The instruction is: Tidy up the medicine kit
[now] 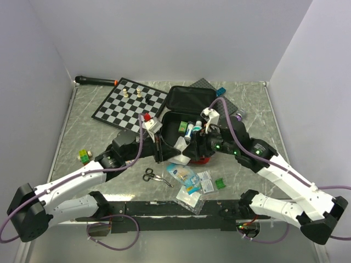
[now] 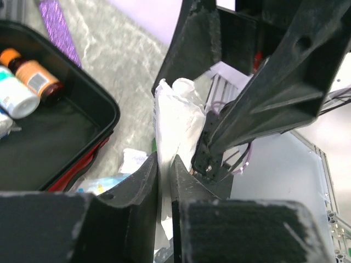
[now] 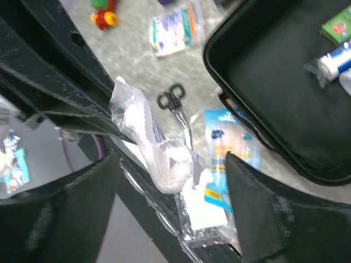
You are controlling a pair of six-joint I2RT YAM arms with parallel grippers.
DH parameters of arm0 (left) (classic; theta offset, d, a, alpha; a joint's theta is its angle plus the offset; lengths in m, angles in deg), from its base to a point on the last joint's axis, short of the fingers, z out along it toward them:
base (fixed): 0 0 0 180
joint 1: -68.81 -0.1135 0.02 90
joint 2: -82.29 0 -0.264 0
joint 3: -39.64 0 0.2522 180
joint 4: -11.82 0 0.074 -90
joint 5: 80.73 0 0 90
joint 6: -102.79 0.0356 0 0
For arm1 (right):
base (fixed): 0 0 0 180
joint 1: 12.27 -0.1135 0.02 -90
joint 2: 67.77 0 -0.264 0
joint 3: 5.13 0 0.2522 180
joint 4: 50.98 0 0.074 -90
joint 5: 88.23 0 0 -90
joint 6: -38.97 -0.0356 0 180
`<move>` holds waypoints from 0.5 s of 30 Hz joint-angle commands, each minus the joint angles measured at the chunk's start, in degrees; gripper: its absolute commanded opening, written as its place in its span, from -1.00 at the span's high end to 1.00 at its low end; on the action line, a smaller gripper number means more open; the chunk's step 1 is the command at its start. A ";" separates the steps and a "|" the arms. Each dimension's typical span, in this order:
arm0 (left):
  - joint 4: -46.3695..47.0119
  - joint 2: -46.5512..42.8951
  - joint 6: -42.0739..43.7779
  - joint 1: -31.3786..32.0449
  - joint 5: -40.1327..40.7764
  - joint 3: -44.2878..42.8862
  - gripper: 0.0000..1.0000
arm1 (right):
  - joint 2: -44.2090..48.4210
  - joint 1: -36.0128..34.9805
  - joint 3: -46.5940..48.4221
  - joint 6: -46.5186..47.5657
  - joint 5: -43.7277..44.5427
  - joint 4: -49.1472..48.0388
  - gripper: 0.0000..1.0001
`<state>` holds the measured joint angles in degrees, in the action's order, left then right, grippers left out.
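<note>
Nearest the arm bases, a clear packet lies on the marbled table. A blue-and-white packet sits just beyond it, with small sachets and a small green item to the right and black-handled scissors to the left. Above these, the two arms meet over the near edge of the kit. The left gripper has its fingers pinched tight on the lower end of a white packet. This is a crumpled clear wrapper with what may be rolled gauze inside, though the plastic is too creased to be sure. The right gripper stands with its jaws spread wide on either side of that packet, holding nothing. Off toward the left edge sits a green-and-yellow toy. Just behind the grippers, the medicine kit lies open in the middle of the table, red outside and black inside, its lid laid back away from the arms. In the tray are an orange-capped bottle, a white bottle, a tube and a green box. Farther back, a chessboard carrying a few pieces lies left of the lid. A black tool with a red tip rests along the back wall.
</note>
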<state>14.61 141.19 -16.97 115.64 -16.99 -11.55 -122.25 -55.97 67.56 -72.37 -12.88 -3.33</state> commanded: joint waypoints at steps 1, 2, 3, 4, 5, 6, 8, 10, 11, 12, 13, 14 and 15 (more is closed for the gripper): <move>9.88 -4.48 -2.31 -0.07 -1.95 2.97 0.71 | 4.63 1.86 -1.36 -1.24 -2.56 -5.84 -0.74; 12.07 -5.36 -3.02 -0.24 -2.56 3.85 0.72 | 5.69 2.74 -2.33 -1.77 -4.31 -7.33 -0.82; 14.44 -6.06 -4.24 -0.33 -3.35 4.64 0.72 | 7.09 3.44 -3.47 -2.38 -5.98 -9.17 -0.88; 16.03 -6.68 -5.21 -0.68 -4.05 5.34 0.73 | 7.63 4.75 -4.70 -3.17 -8.44 -11.28 -0.95; 17.79 -7.12 -6.09 -0.77 -4.67 6.05 0.73 | 8.59 6.07 -5.67 -3.87 -10.55 -12.95 -0.99; 19.20 -7.47 -6.71 -1.03 -5.11 6.49 0.72 | 8.77 7.30 -6.63 -4.84 -13.44 -14.54 -1.00; 21.31 -7.74 -8.12 -1.21 -5.82 6.93 0.72 | 8.95 9.42 -8.30 -6.34 -18.46 -18.05 -0.98; 22.98 -7.66 -9.35 -1.21 -6.52 7.02 0.71 | 8.95 10.04 -9.71 -7.74 -21.63 -20.96 -0.91; 23.52 -7.48 -9.70 -1.21 -6.61 7.02 0.71 | 8.86 10.13 -10.15 -8.27 -22.60 -22.27 -0.85; 23.70 -7.30 -10.05 -1.30 -6.52 6.93 0.71 | 8.69 10.13 -10.42 -8.62 -23.65 -23.24 -0.77; 23.96 -7.21 -10.40 -1.21 -6.52 6.93 0.71 | 8.60 10.13 -10.68 -8.98 -24.54 -24.21 -0.69; 24.40 -6.95 -10.67 -1.21 -6.61 7.02 0.71 | 8.51 10.13 -10.69 -9.15 -25.24 -24.83 -0.60; 24.75 -6.86 -10.85 -1.30 -6.52 7.19 0.70 | 8.42 10.22 -10.69 -9.33 -25.68 -24.92 -0.46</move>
<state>32.29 134.41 -25.23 114.63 -21.80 -4.53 -113.84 -46.11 57.16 -79.50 -31.99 -21.07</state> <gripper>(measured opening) 0.152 0.820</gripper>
